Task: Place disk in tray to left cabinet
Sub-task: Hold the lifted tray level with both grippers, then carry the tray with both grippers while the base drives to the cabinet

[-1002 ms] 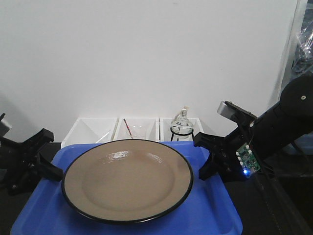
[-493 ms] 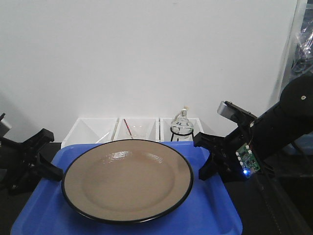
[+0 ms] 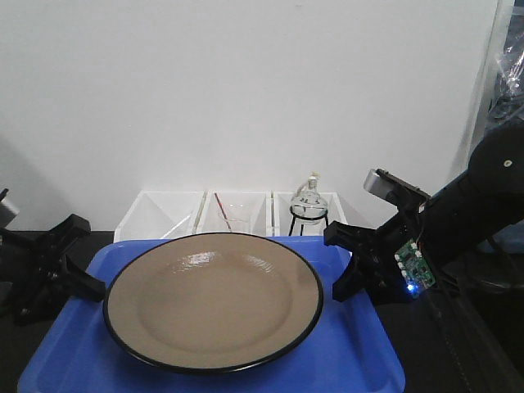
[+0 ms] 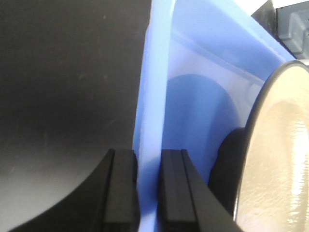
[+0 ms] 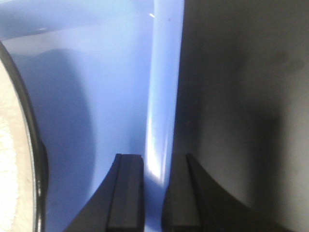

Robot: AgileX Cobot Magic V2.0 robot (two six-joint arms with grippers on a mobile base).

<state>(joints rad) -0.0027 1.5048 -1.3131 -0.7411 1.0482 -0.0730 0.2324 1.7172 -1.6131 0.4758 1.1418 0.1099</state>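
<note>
The tan disk (image 3: pixel 213 299) with its black rim lies flat in the blue tray (image 3: pixel 360 352), filling most of it. My left gripper (image 3: pixel 82 286) is shut on the tray's left rim (image 4: pixel 154 96), seen between its black fingers in the left wrist view, with the disk (image 4: pixel 280 159) just to the right. On the opposite side, my right gripper (image 3: pixel 344 278) is shut on the right rim (image 5: pixel 164 72); the disk's edge (image 5: pixel 12 159) shows at far left there. The left cabinet is out of view.
Behind the tray, three white open-front bins (image 3: pixel 233 214) stand against a white wall, and a glass flask (image 3: pixel 309 203) rests on a black stand in the right one. Dark surface (image 4: pixel 72 72) lies under and beside the tray.
The bins and flask have shifted slightly right and up in the front view. The tray, disk and both grippers keep the same places in view.
</note>
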